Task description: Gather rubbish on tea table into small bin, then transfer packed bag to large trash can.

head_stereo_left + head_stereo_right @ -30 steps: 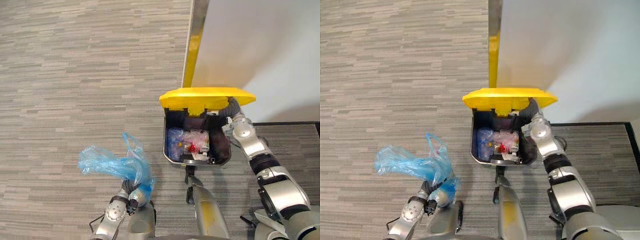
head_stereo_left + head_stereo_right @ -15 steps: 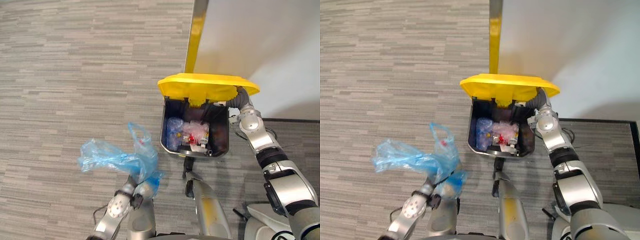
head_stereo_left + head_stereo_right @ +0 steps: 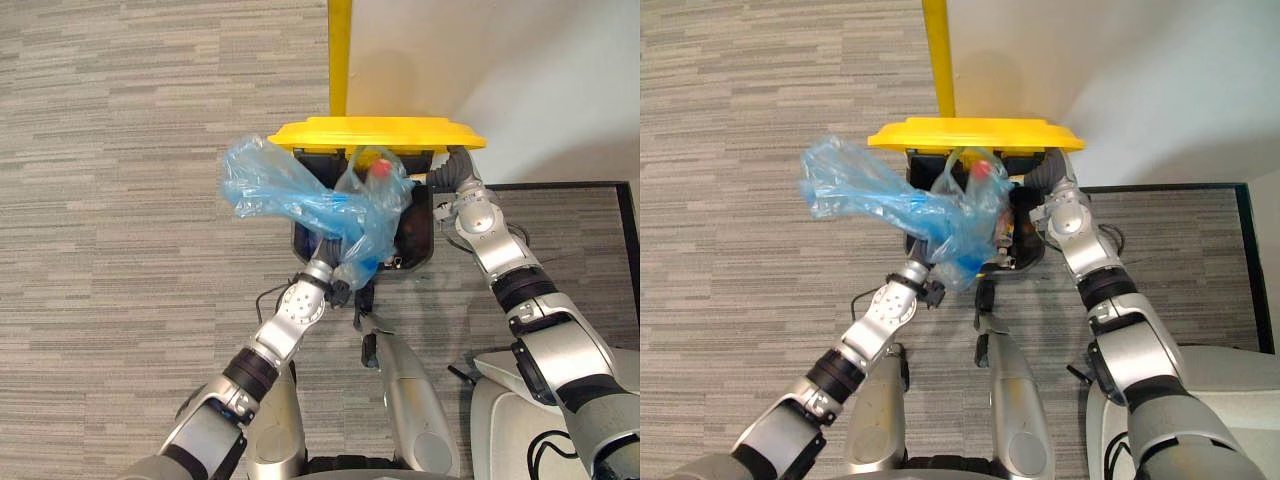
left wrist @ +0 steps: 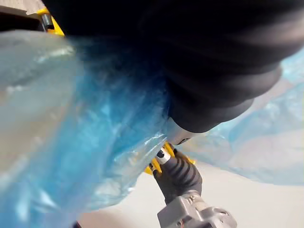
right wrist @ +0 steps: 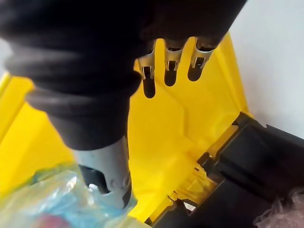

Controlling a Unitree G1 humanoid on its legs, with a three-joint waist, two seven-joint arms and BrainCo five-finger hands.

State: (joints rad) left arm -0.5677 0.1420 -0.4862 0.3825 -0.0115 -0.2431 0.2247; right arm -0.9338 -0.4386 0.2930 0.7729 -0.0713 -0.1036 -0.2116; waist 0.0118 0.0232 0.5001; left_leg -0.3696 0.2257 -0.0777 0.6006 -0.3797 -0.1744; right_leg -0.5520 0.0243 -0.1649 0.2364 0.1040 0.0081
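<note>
Right at the open trash can [image 3: 375,132], left hand [image 3: 335,287] grips blue bag [image 3: 300,195].

Blue bag [image 3: 902,207] apparently over open bin [image 3: 970,133]

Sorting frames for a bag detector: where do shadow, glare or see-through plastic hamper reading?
Left eye view: the blue bag is see-through, floor and trash can showing through it; the can's inside lies in shadow under the yellow lid. Left wrist view: the bag veils things in pale blue. Right wrist view: the lid shows no glare.
</note>
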